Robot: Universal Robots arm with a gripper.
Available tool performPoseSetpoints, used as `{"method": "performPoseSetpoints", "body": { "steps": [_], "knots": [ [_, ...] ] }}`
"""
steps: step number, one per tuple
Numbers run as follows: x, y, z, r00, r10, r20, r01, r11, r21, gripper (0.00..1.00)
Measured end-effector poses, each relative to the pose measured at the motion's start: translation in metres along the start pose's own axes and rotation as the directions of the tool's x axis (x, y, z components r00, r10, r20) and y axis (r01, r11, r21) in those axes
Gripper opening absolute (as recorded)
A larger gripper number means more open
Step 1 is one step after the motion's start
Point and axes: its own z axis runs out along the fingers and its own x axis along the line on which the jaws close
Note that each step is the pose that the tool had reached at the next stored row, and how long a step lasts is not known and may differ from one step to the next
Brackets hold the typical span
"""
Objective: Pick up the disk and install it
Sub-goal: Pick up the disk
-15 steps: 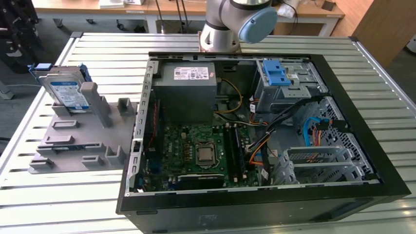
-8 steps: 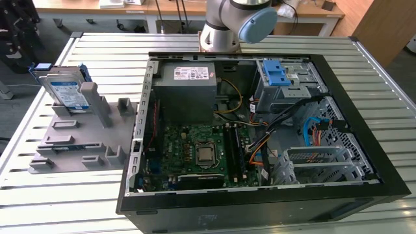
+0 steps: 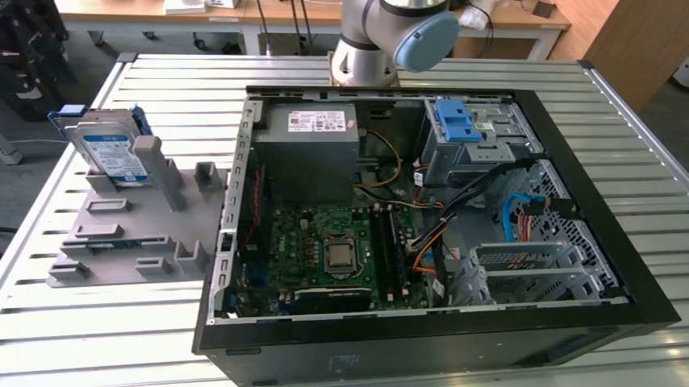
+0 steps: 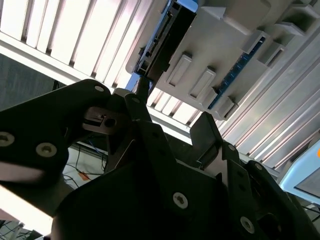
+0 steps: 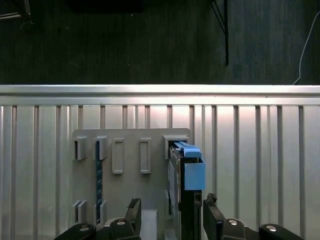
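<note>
The disk (image 3: 113,153) stands on edge in a slot at the far end of a grey holder plate (image 3: 129,234), at the exterior view's left, beside the open computer case. Its white label with a blue band faces out, and blue rails run along its edges. In the first wrist view I see the disk (image 5: 187,172) edge-on from above, with its blue rail on top. My gripper (image 5: 172,210) hangs open above it, one dark finger on each side and apart from it. In the second wrist view the gripper (image 4: 172,107) points toward the disk (image 4: 165,40) and the holder plate (image 4: 220,45).
The open computer case (image 3: 231,242) lies flat on the slatted metal table (image 3: 161,72). Inside are a grey power-supply box (image 3: 312,149), a motherboard (image 3: 334,250) and a drive cage with blue latches (image 3: 457,125). The arm's base (image 3: 372,40) stands behind the case. A thin blue strip (image 5: 99,175) sits in another holder slot.
</note>
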Motion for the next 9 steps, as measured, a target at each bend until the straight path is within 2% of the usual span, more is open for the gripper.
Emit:
{"method": "performPoseSetpoints", "body": {
  "steps": [3, 9],
  "knots": [
    [0.0000, 0.0003, 0.0013, 0.9997, -0.025, -0.0001, 0.025, 0.9997, 0.0001, 0.60],
    [-0.0001, 0.0005, 0.0014, 0.9997, -0.026, 0.0003, 0.026, 0.9997, 0.0001, 0.60]
  ]
}}
